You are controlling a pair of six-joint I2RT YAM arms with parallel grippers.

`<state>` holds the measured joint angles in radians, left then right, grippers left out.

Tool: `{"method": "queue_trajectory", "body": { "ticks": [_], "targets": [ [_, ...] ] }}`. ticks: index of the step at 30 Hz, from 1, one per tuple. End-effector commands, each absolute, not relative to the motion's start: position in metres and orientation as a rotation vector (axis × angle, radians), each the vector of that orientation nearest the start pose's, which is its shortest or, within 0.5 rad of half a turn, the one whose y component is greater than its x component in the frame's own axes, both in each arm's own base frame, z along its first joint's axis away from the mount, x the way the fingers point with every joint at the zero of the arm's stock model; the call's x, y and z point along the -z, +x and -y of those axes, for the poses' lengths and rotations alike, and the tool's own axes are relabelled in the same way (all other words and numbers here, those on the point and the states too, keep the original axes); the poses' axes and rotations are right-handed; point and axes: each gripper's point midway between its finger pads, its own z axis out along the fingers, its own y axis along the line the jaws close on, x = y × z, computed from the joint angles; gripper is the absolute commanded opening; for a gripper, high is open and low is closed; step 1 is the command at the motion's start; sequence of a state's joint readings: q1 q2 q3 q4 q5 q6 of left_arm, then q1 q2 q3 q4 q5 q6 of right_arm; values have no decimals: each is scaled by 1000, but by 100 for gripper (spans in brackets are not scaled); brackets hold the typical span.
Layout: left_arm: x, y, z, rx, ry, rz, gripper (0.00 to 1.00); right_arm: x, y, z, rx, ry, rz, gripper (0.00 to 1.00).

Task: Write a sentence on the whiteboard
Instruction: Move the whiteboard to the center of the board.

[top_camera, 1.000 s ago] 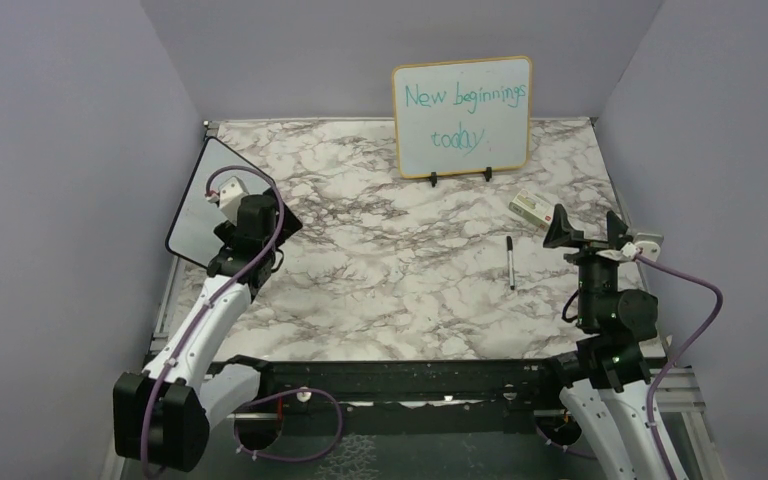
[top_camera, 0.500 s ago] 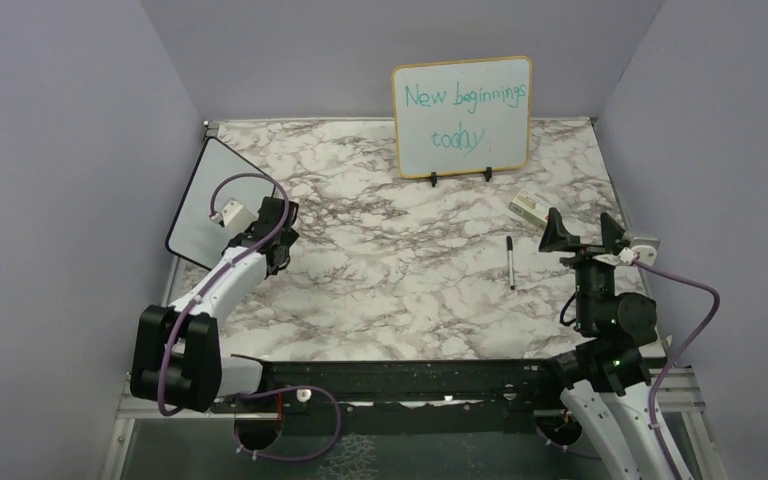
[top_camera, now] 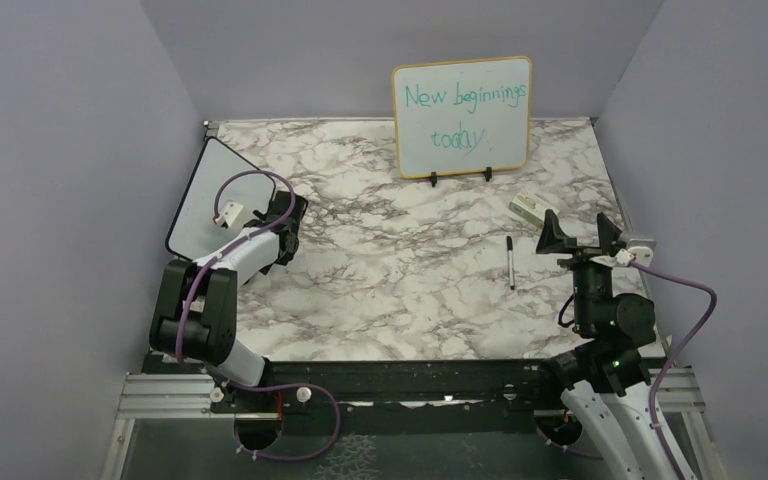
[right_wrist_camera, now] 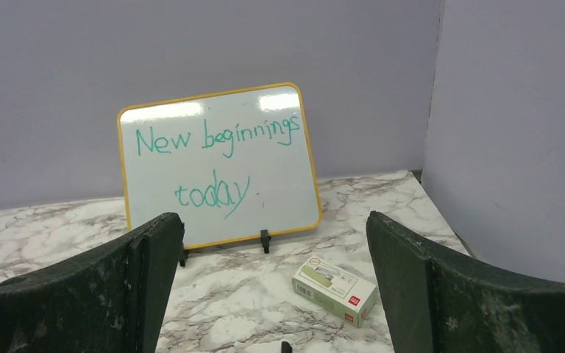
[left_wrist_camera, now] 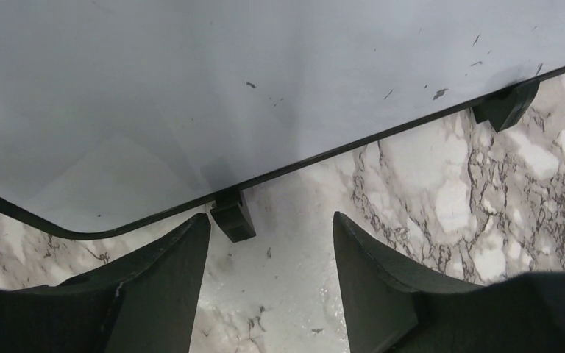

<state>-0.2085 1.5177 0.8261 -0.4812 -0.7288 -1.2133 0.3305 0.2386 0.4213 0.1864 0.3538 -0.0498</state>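
Marble table (top_camera: 410, 290), left tool (left_wrist_camera: 271, 219) at whiteboard (left_wrist_camera: 191, 88) edge, narrower than before, empty, right tool (right_wrist_camera: 272, 217) wide.

tabletop (top_camera: 400, 290): white marble pattern, grey-brown veining. whiteboard (top_camera: 195, 195): white face, thin black frame, black feet (left wrist view shows a few dark specks on the face). larger board (top_camera: 463, 115): yellow-orange frame, white face, teal handwriting. marker (top_camera: 510, 262): white body, black cap. small box (top_camera: 528, 208): pale green and white, red mark. walls (top_camera: 60, 150): pale lavender. arms (top_camera: 235, 255): white links, black joints. cables (top_camera: 255, 174): purple. fingers (left_wrist_camera: 162, 294): matte black.
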Motion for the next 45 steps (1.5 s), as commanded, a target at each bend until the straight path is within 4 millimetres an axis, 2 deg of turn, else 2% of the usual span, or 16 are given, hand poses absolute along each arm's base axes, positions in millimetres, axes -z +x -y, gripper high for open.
{"method": "queue_trajectory", "body": {
  "ticks": [1, 10, 19, 22, 24, 26, 29, 32, 36, 45],
  "targets": [
    [-57, 331, -37, -443, -1328, -1854, 61, -332, 235, -12, -23, 93, -1192, 100],
    [-41, 331, -37, -468, -1363, -1861, 55, -331, 235, -13, -23, 88, -1191, 100],
    [-30, 320, -45, -520, -1379, -1856, 40, -332, 234, -13, -25, 89, -1184, 100],
    [-26, 317, -46, -533, -1368, -1876, 30, -332, 233, -13, -25, 89, -1183, 100],
    [-23, 316, -44, -530, -1351, -1904, 15, -333, 233, -13, -28, 88, -1179, 100],
    [-19, 316, -40, -513, -1332, -1948, 8, -334, 232, -13, -31, 88, -1175, 100],
    [-18, 319, -28, -473, -1260, -2020, 3, -335, 231, -13, -34, 87, -1171, 100],
    [-24, 324, -11, -435, -1134, -2078, 0, -335, 230, -13, -34, 88, -1169, 100],
    [-31, 327, 18, -367, -999, -2142, 0, -336, 230, -14, -40, 84, -1167, 100],
    [-25, 318, 93, -159, -790, -2289, 0, -335, 231, -17, -47, 74, -1172, 100]
  ]
}}
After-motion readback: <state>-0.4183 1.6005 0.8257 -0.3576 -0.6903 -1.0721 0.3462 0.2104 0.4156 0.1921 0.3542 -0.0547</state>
